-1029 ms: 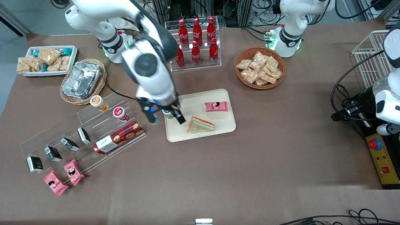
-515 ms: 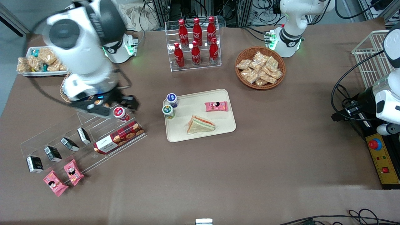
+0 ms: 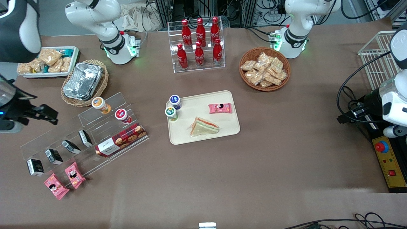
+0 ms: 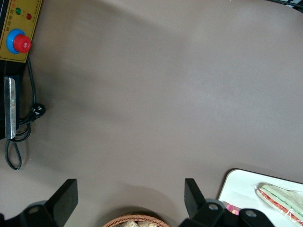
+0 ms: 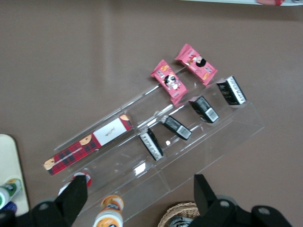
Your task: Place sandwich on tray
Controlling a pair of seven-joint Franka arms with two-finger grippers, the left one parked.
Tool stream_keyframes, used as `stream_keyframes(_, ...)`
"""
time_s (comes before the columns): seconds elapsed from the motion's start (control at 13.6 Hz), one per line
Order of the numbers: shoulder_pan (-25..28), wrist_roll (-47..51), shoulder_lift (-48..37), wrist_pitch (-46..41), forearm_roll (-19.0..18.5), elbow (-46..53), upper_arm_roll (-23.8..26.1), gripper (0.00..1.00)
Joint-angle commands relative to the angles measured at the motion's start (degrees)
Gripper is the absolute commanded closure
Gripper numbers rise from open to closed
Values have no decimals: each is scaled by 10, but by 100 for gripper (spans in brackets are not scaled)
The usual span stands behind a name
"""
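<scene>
Sandwich [image 3: 204, 127] lies flat on the tray [image 3: 230, 125], at the tray edge nearest the front camera; it touches nothing else. Judged from that, the placing step looks done and the arm is in retreat position. Pincer [image 3: 38, 113] hangs well away from the tray, toward the working arm's end of the surface [image 3: 286, 152], above the clear acrylic tiered rack [image 3: 105, 127]. In the right wrist view its two fingers [image 5: 73, 196] stand wide apart with nothing between them.

Next move, my guess: none needed for the sandwich.

Materials: the sandwich is a triangular wedge in clear crinkly wrap, pale bread, red and green stripes along its edge. The tray is smooth cream plastic, a rounded rectangle with a low rim. Also on the tray: a flat pink snack packet [image 3: 220, 108], farther from the front camera than the sandwich, and two small round-lidded jars [image 3: 173, 108] at the tray's end nearest the rack. The surface is matte brown.
</scene>
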Motion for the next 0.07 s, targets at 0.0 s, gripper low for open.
stream_keyframes(0.0,-1,-1,-11,12,-1,-10,-3,0)
